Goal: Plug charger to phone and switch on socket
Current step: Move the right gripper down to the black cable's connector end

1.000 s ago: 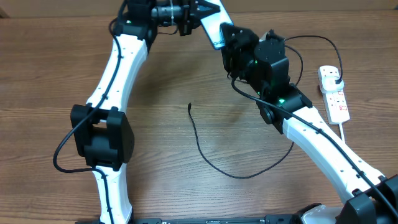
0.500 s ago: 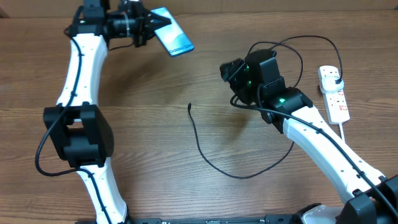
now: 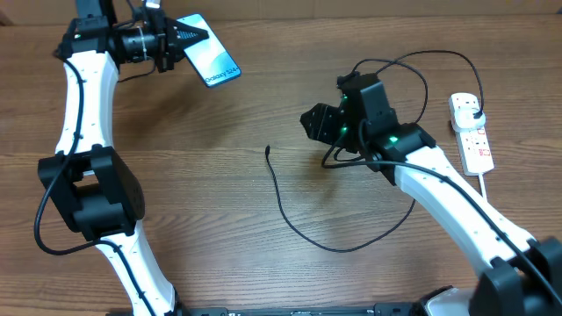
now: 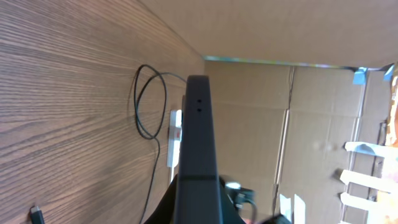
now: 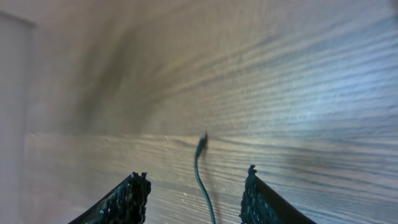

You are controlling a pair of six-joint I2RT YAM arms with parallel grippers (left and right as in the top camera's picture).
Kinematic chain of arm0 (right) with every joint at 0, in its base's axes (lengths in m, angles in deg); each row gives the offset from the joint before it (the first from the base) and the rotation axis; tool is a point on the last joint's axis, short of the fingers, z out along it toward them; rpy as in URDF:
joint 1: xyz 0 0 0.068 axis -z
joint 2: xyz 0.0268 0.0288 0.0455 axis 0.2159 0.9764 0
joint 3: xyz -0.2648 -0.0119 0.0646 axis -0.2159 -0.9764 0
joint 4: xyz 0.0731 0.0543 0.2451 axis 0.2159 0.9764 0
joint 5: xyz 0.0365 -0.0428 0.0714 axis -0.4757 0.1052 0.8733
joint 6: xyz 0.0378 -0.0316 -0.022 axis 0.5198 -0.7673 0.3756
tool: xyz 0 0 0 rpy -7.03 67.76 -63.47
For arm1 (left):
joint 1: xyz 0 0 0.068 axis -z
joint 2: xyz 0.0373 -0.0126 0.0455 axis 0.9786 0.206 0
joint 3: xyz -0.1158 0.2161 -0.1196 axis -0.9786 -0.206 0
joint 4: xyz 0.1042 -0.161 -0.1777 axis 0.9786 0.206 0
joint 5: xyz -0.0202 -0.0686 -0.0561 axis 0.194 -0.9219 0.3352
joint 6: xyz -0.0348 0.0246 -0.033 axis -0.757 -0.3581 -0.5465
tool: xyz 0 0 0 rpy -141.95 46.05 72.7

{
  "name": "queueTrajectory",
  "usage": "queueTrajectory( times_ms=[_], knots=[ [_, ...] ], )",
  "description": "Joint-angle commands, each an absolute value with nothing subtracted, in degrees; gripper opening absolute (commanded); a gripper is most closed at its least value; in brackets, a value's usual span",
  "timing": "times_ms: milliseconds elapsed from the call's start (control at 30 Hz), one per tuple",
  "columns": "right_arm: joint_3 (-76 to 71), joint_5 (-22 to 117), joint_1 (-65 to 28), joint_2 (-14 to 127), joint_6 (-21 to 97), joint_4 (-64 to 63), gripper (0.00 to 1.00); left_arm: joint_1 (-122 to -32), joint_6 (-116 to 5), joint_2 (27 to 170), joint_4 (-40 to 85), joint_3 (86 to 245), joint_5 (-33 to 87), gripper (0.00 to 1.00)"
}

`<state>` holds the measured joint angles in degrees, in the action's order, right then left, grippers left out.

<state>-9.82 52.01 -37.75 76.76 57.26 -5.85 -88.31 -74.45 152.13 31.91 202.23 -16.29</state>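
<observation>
Wood-grain tabletop (image 3: 193,202) fills the overhead view. At far left, the left jaws clamp a slim smartphone with a light-blue screen (image 3: 209,63); its small print reads "Galaxy S24". A long thin black charger cable (image 3: 281,208) curls mid-table, its connector tip (image 3: 268,151) lying free near the right jaws. A white power strip with red-marked switches (image 3: 472,133) lies far right.

Left wrist: the smartphone (image 4: 198,124) shows edge-on, pinched, against cardboard walls.

Right wrist: the jaws stand wide apart and empty, with the connector tip (image 5: 201,144) beyond.
</observation>
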Motion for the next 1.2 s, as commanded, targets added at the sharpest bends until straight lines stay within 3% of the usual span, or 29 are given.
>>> queueTrajectory(
  times_ms=[0,367,467,1167],
  knots=[
    [-8.7,56.4,-38.2,80.9,54.9,-6.8,0.51,-89.3,-72.9,152.3,31.9,202.7,-20.1,0.04],
    [3.8,57.0,-43.5,95.6,49.2,-0.2,0.5,-89.5,-72.9,152.3,31.8,202.7,-20.2,0.04],
    [6.8,55.8,-45.2,100.5,47.8,1.7,0.45,-91.2,-72.9,152.3,31.7,202.7,-20.3,0.04],
    [6.9,58.6,-48.5,106.7,47.7,-1.1,0.44,-93.8,-71.6,152.3,31.9,202.7,-20.5,0.04]
  ],
)
